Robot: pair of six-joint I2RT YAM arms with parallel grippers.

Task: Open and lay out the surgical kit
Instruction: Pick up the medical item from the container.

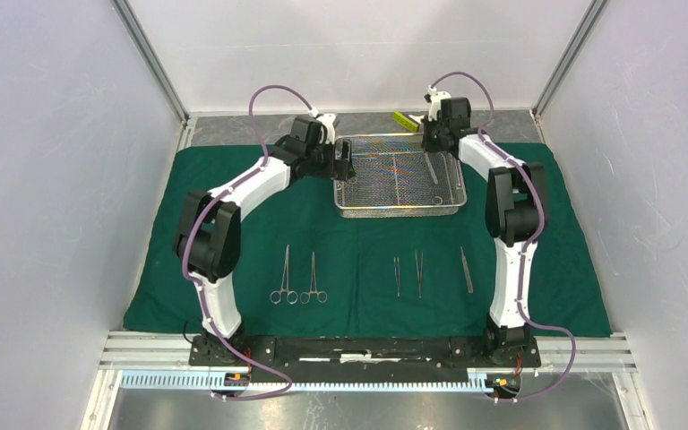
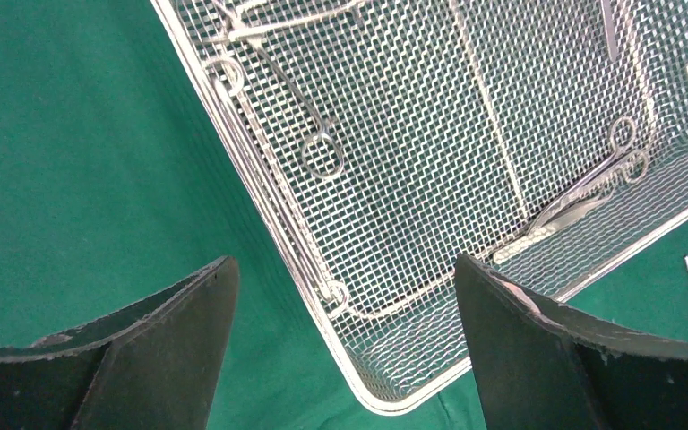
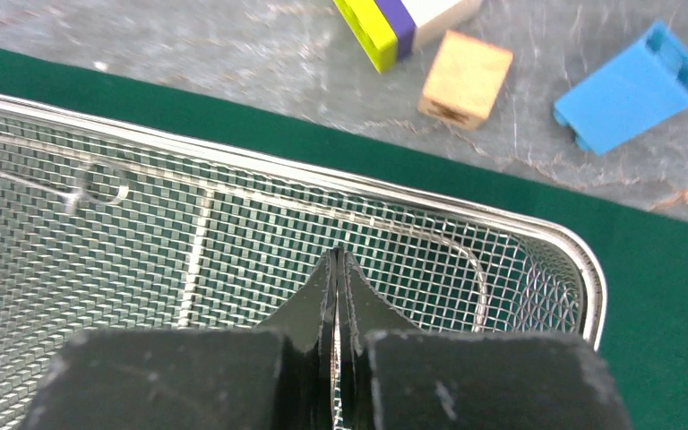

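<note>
Fingers (image 2: pixel 175 331) of the left gripper (image 2: pixel 342 264) gape wide over the mesh tray (image 2: pixel 372 400) corner; right gripper (image 3: pixel 336 260) pinched shut inside it.

One drape (image 1: pixel 358 260) and one tray (image 1: pixel 400 211). In the lower centre of the top view, two clamps lie on the drape, a left clamp (image 1: pixel 284 273) and a right clamp (image 1: pixel 313 276). Two tweezers (image 1: pixel 419 273) and a scalpel lie to their right. In the left wrist view the tray holds at least two ring-handled tools (image 2: pixel 318 148); the full number cannot be told. Three blocks sit along the top of the right wrist view: one yellow-green block (image 3: pixel 378 27), one brown block (image 3: pixel 466 76) and one blue block (image 3: pixel 629 85).
</note>
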